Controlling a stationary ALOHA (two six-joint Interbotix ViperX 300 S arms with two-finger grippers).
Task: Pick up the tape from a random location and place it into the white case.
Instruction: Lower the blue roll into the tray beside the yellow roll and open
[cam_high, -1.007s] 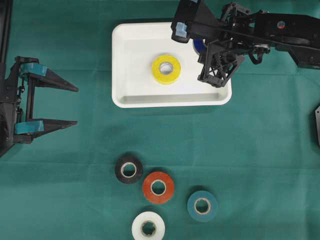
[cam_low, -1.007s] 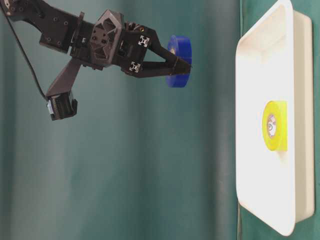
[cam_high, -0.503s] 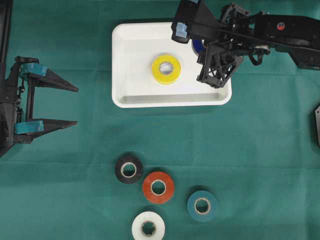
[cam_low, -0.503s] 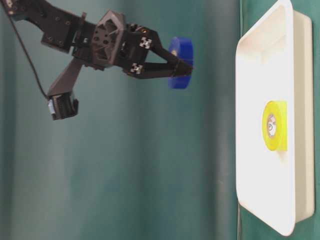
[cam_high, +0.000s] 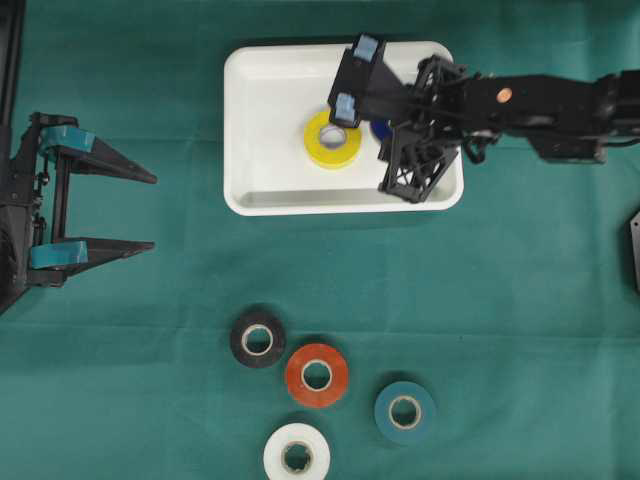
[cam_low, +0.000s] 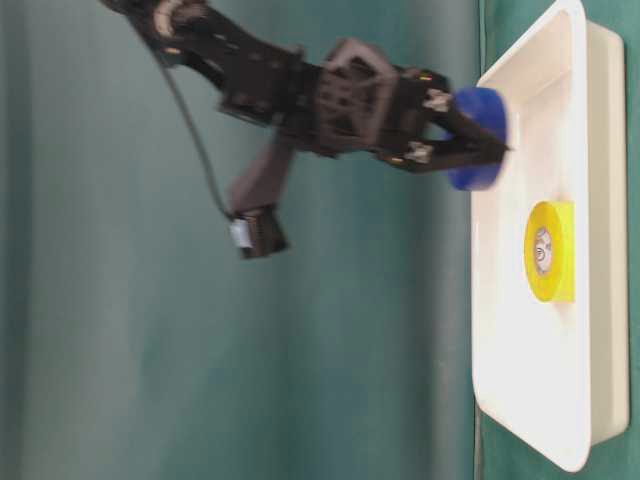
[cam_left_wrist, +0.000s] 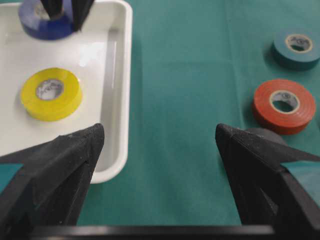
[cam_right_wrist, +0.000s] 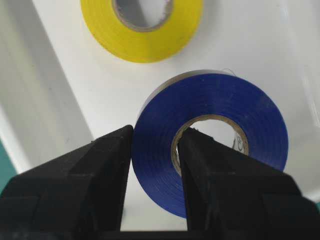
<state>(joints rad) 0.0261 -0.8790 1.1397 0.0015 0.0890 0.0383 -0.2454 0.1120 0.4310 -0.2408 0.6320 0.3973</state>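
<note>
Tape here is the blue roll (cam_right_wrist: 210, 145), glossy deep blue with a pale cardboard core; the right gripper (cam_right_wrist: 152, 150) has it pinched through one side of the ring, one finger on the outer wall and the other inside the hole. In the table-level view the roll (cam_low: 478, 138) sits right at the white case (cam_low: 575, 60), over its inner floor, though I can't tell if it's actually touching the bottom or just above it; from overhead only a sliver of blue (cam_high: 380, 129) peeks out under the arm. The white case (cam_high: 270, 110) is a shallow white tray with rounded corners and a raised rim; inside it there's a yellow roll (cam_high: 326, 148) lying flat near the middle, with the blue one just beside it. Out on the green cloth (cam_high: 520, 300), well apart from the tray, sit four more rolls in a loose cluster: black (cam_high: 257, 338), orange-red (cam_high: 316, 374), teal (cam_high: 404, 411) and white (cam_high: 296, 453). The left gripper (cam_high: 150, 211) is parked off to the side with its fingers spread wide and nothing in them.
</note>
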